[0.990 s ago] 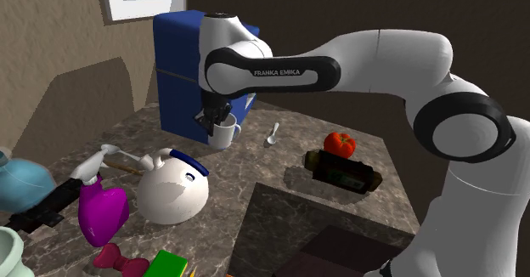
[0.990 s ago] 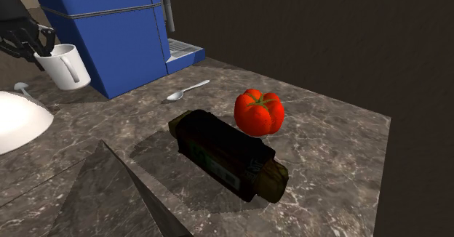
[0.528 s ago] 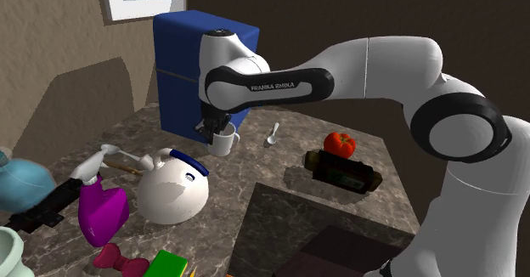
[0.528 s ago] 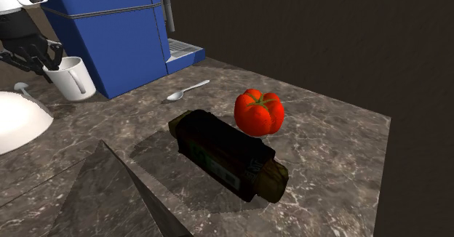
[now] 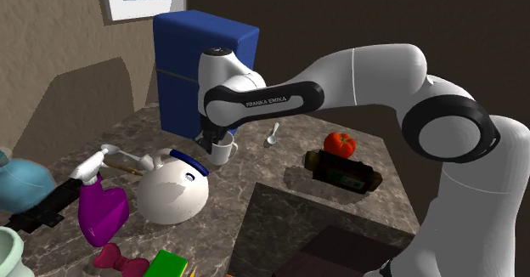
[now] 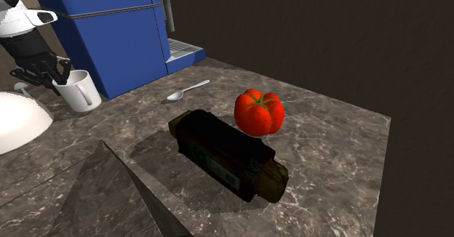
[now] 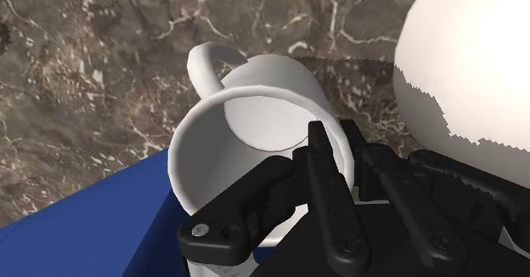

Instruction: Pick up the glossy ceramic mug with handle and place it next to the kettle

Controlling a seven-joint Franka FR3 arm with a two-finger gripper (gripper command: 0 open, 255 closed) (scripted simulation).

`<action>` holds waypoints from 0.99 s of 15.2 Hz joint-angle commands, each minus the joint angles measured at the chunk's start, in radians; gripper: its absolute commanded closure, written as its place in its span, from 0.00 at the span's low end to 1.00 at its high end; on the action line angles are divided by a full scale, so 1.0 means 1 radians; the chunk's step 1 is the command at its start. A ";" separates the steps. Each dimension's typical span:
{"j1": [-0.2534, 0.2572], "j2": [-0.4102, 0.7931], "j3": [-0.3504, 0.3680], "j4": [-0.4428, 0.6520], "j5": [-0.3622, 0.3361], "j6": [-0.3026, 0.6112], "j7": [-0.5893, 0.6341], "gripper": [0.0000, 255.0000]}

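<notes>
A white glossy mug with a handle hangs tilted in my black gripper, which is shut on its rim. In the second exterior view the mug sits low over the marble counter, just in front of the blue machine, with the gripper clasping its rim from above. In the wrist view one finger reaches inside the mug and the other presses outside the wall. The round white kettle stands close beside the mug.
A blue coffee machine stands right behind the mug. A spoon, a red tomato and a dark oblong pack lie further along the counter. A purple spray bottle stands beyond the kettle.
My gripper has carried the mug downward and toward the kettle, from in front of the blue machine to just above the counter. The grip has stayed shut.
</notes>
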 commanded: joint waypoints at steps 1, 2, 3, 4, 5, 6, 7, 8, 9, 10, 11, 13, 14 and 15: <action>0.001 0.003 0.000 -0.004 -0.001 0.007 0.002 1.00; 0.001 0.003 0.000 -0.004 -0.001 0.007 0.002 1.00; 0.001 0.003 0.000 -0.004 -0.001 0.007 0.002 1.00; 0.001 0.003 0.000 -0.004 -0.001 0.007 0.002 1.00; 0.001 0.003 0.000 -0.004 -0.001 0.007 0.002 1.00; 0.001 0.003 0.000 -0.004 -0.001 0.007 0.002 1.00; 0.001 0.003 0.000 -0.004 -0.001 0.007 0.002 1.00; 0.001 0.003 0.000 -0.004 -0.001 0.007 0.002 1.00; 0.001 0.002 0.000 -0.004 -0.001 0.007 0.002 0.00; 0.001 0.002 0.000 -0.004 -0.001 0.007 0.002 0.00; 0.001 0.002 0.000 -0.004 -0.001 0.007 0.002 0.00; 0.001 0.002 0.000 -0.004 -0.001 0.007 0.002 0.00; 0.001 0.002 0.000 -0.004 -0.001 0.007 0.002 0.00; 0.002 -0.011 0.001 0.010 0.001 -0.020 0.000 0.00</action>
